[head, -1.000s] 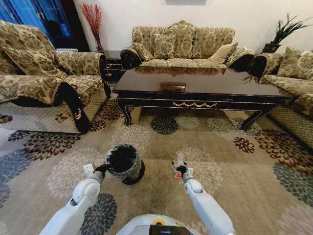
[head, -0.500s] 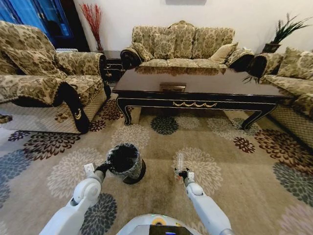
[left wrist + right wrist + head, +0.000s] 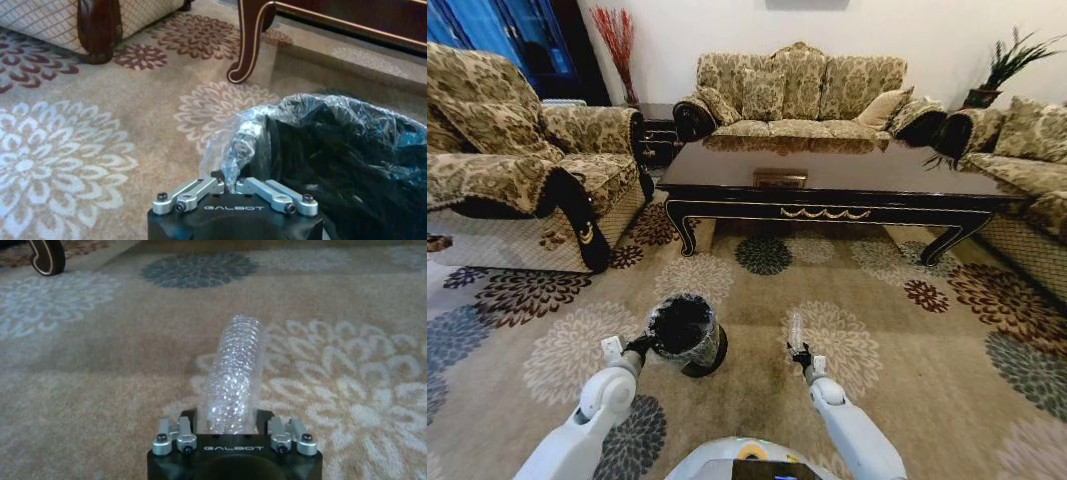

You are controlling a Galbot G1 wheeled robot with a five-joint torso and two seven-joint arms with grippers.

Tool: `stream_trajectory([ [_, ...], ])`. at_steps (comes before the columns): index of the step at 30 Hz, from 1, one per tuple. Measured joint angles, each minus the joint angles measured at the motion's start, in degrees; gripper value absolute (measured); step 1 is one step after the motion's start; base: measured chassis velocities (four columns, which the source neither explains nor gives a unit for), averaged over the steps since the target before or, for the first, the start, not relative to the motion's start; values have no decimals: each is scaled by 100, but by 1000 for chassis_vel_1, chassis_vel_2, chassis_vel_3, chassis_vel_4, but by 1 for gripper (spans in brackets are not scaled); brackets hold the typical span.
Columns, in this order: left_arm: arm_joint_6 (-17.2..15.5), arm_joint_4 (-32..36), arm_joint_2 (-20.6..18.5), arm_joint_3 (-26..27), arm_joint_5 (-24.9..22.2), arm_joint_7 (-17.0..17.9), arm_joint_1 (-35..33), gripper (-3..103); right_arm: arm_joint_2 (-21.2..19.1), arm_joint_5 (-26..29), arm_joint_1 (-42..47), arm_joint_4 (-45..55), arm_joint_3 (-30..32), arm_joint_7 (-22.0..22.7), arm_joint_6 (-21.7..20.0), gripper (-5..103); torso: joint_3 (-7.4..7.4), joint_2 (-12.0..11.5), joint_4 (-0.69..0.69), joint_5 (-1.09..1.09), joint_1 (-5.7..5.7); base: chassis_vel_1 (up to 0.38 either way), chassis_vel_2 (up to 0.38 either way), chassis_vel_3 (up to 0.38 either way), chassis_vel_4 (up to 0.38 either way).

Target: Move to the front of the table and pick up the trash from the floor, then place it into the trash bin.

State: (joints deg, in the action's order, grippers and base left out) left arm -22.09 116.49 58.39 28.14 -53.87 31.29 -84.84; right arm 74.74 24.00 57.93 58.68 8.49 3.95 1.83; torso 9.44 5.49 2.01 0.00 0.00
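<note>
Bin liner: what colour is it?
Translucent grey, crinkled, over a black bin; liner is clearest in the left wrist view.

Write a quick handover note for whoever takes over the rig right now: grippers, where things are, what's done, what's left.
Left gripper: shut on the bag-lined rim of the trash bin, holding it tilted on the carpet ahead of the robot.
Right gripper: closing on the clear bottle, lying to the bin's right, on the carpet.
The table stands beyond both.
Done: bin gripped.
Left: pick up the bottle, get it over the bin's mouth and release it.
</note>
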Motion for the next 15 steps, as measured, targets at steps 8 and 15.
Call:
stream_trajectory([
  [8,0,32,-7,-195,44,33,55,4,-94,6,226,302,157,-8,12,37,0,0,1,1,0,0,0,0,0],
  [15,9,-9,-27,-820,171,265,444,4,-532,172,744,1153,625,-40,118,24,0,0,0,2,0,0,0,0,0],
])
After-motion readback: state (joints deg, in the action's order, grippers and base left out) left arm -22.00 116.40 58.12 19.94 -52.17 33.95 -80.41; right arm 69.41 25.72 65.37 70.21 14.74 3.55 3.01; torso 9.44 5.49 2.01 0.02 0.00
